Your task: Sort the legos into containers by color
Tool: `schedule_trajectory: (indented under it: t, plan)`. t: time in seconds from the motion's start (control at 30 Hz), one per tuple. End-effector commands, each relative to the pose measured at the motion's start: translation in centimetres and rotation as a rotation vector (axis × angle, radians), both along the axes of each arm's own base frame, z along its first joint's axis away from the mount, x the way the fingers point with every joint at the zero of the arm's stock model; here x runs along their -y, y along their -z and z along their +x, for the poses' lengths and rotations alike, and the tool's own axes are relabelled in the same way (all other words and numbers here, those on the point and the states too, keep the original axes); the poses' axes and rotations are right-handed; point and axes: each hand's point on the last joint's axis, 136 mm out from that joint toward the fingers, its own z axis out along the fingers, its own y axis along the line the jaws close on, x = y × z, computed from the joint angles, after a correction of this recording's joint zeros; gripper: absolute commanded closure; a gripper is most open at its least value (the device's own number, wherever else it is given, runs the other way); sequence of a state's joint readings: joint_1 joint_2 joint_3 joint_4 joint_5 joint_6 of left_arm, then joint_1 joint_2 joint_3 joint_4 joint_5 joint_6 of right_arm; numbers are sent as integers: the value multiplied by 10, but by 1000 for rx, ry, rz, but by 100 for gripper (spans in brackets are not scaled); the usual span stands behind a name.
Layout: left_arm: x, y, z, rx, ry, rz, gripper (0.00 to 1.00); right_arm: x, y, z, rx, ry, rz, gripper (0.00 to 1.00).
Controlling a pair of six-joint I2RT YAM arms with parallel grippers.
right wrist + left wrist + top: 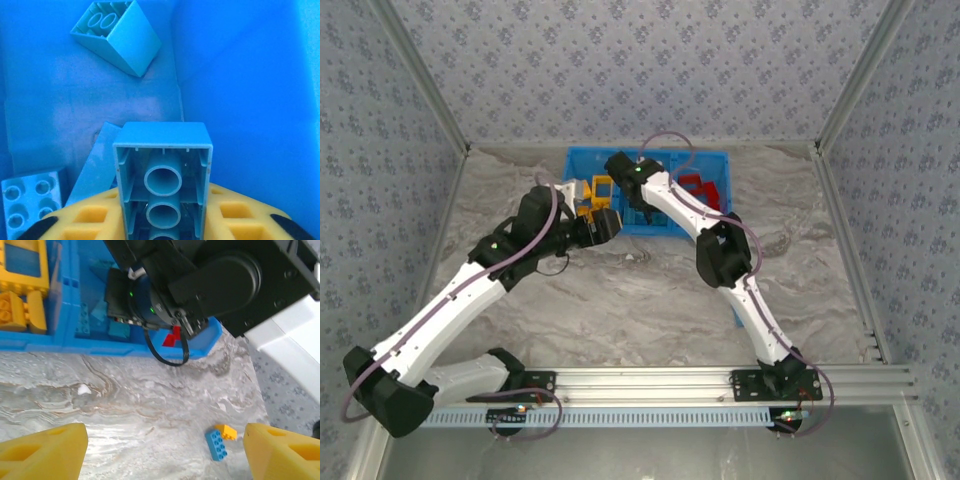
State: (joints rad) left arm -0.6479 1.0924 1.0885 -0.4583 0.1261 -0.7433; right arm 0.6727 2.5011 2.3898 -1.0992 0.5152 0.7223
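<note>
My right gripper [162,212] reaches down into the blue bin [240,75] and is shut on a light blue brick [162,165], whose hollow underside faces the camera. More light blue legos lie on that compartment's floor: a sloped one [117,35] and a studded one [32,195]. My left gripper [165,445] hovers open over the table with nothing between its yellow fingers [42,450]. A blue brick [216,445] and a small orange brick [226,431] lie on the table by its right finger. Yellow legos [592,192] fill the bin's left compartment and red ones [698,187] the right.
The bin [715,160] stands at the back of the marble table [620,310]. Both arms crowd its front edge, the left gripper [605,222] next to the right arm's wrist [632,172]. A yellow frame piece [22,270] lies in the left compartment.
</note>
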Motion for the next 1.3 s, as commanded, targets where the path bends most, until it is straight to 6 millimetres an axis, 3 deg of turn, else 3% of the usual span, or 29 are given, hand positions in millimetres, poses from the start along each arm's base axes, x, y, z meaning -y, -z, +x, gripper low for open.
schedule_trajectory:
  t: [0.0,0.1,0.2,0.4,0.57,0.7,0.9,1.03,1.27]
  plan:
    - [8,-16,-4,24,44,-73,19,8,-1,0,-13,1,-43,57]
    - [7,-16,-8,21,48,-74,19,4,-19,-2,15,7,-24,47]
    - [3,-16,-13,19,49,-73,19,-4,-52,-5,74,-12,12,42]
    - [-3,-15,-21,16,49,-64,19,-11,-143,-21,238,-36,93,44]
    - [-5,-11,-27,4,62,-42,20,13,-207,-53,336,-22,117,45]
    - [5,-5,-31,4,112,5,21,46,-225,-88,359,7,159,46]
    - [36,9,-32,21,219,114,22,109,-209,-158,312,87,220,46]
    - [62,20,-33,46,289,190,24,143,-177,-204,228,145,241,46]
    - [102,36,-50,76,387,234,25,184,-96,-279,29,247,252,46]
